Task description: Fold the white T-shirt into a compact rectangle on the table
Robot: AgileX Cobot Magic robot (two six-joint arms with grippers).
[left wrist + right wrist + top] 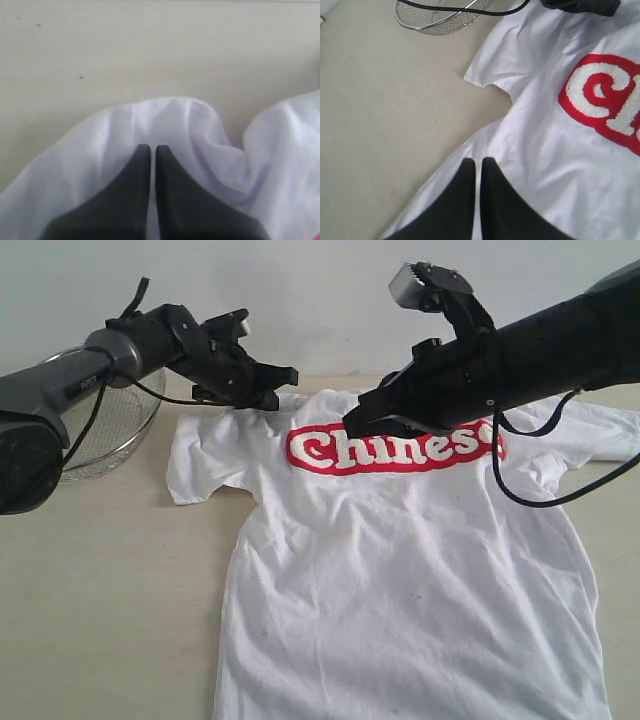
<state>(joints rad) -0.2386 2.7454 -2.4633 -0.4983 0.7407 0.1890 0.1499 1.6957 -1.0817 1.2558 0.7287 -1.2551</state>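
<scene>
Right gripper (477,161) is holding its two dark fingers pressed together, with only a hairline slit between them, and its tip is hanging over the white T-shirt (400,570) just beside the start of the lettering. Left gripper (152,148) is likewise keeping its fingers together at the shirt's far shoulder edge. Cloth is bunching into a soft hump around the tips, but whether any of it is caught between them cannot be told.

Nearest the exterior camera, the shirt's wrinkled white body is running off the lower edge of the view, so its hem is not showing. It is lying flat and front-up on the pale table (110,590). Farther back, a red band (395,450) with white "Chinese" lettering is crossing the chest, and the short sleeves are spreading out to either side. The shirt's long axis is running from near to far, with the neck end pointing away toward the wall (320,290).

The exterior view is showing almost the whole word, while the right wrist view is catching only its first letters, one sleeve and the bare table beside it. The left wrist view is showing plain white folds and bare tabletop.

Beyond the left sleeve, a wire-mesh bowl (100,430) is sitting on the table, partly behind the left arm.
</scene>
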